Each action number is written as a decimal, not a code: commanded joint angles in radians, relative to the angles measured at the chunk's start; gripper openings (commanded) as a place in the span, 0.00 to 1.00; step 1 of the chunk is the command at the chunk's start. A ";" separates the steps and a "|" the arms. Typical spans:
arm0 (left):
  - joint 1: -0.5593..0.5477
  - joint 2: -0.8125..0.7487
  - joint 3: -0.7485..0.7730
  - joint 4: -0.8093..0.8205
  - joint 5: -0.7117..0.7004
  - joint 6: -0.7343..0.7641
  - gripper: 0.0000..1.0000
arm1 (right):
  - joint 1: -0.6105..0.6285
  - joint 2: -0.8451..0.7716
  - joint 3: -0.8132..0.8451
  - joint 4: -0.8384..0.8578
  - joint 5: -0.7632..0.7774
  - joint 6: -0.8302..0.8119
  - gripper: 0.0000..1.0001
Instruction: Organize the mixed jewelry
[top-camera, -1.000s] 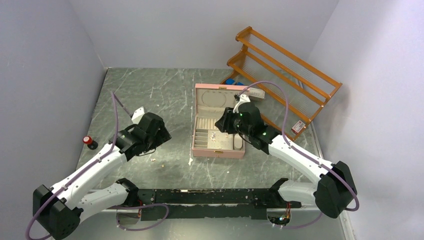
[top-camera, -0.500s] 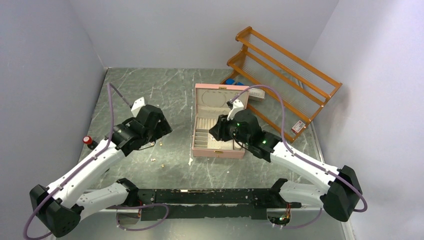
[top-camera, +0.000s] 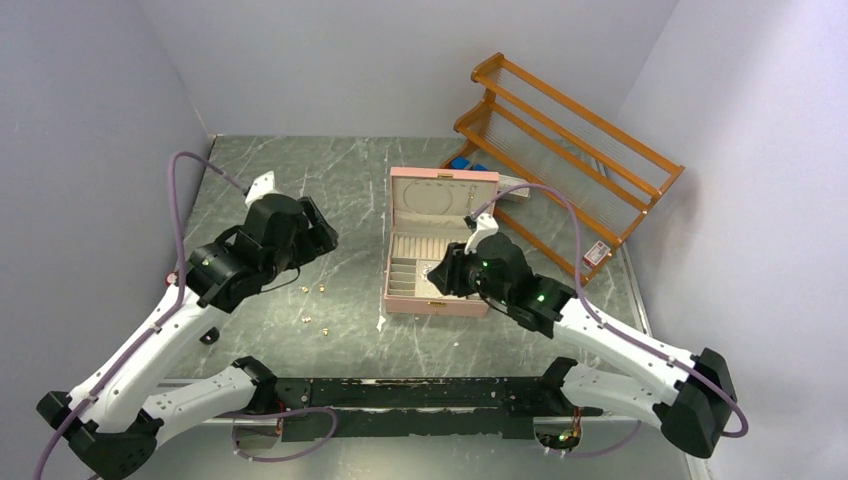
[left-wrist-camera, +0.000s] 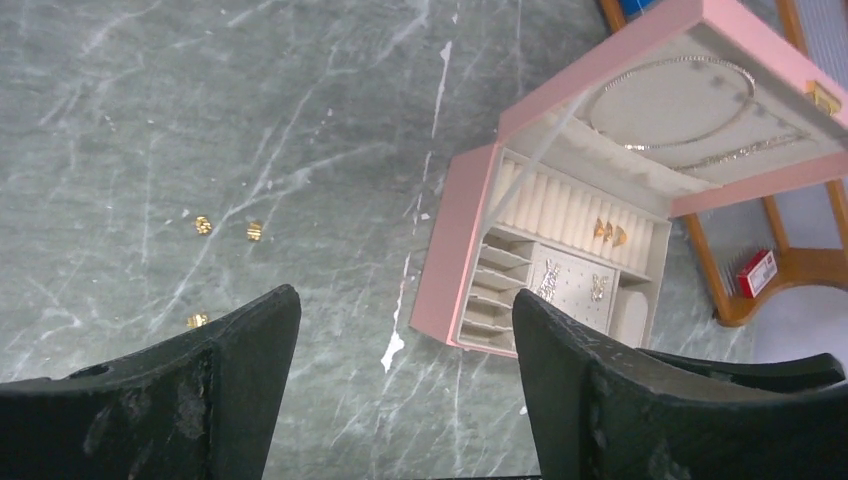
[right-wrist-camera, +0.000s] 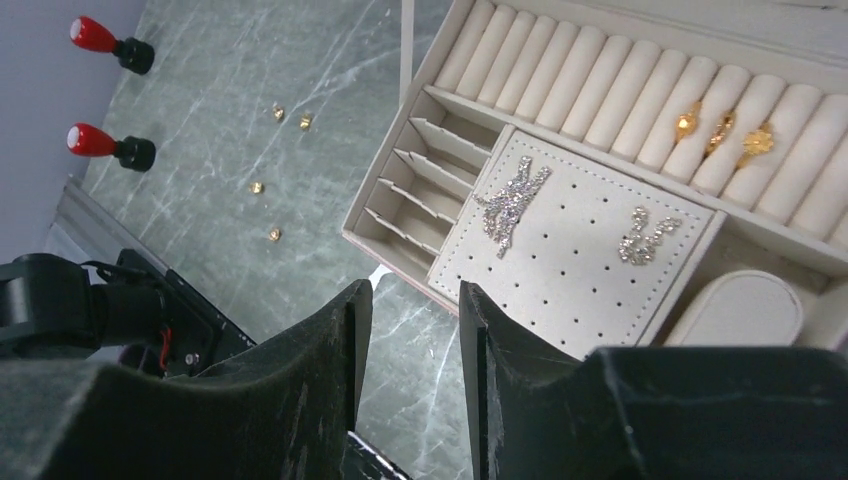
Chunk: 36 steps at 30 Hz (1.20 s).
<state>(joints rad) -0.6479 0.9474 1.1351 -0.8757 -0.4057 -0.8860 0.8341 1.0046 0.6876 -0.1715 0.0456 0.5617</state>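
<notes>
Several tiny gold pieces of the mixed jewelry lie loose on the marble left of the open pink box; they also show in the left wrist view and the right wrist view. Three gold rings sit in the box's ring rolls, and two sparkly silver earrings are on its perforated pad. A thin silvery loop hangs in the lid. My left gripper hovers open and empty, high above the loose pieces. My right gripper hangs open and empty over the box's near half.
An orange wooden rack stands at the back right, with a small red box and a blue item beneath it. A red-topped black knob stands by the left wall. Grey walls close in left, back and right.
My left gripper rose, away from the loose gold pieces. My right gripper slid from over the box's middle toward its near side. Both stayed open.
</notes>
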 joint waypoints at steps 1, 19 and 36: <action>-0.006 0.028 -0.081 0.022 0.107 -0.012 0.80 | 0.007 -0.085 -0.004 -0.047 0.059 0.001 0.41; -0.008 -0.193 -0.586 0.121 0.056 -0.201 0.91 | 0.008 -0.136 -0.006 -0.058 0.076 -0.035 0.43; -0.007 0.217 -0.482 0.143 -0.119 -0.216 0.47 | 0.010 -0.046 0.006 -0.005 0.005 -0.033 0.33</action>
<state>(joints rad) -0.6518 1.1492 0.6323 -0.7372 -0.4561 -1.0721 0.8379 0.9604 0.6827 -0.2039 0.0422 0.5346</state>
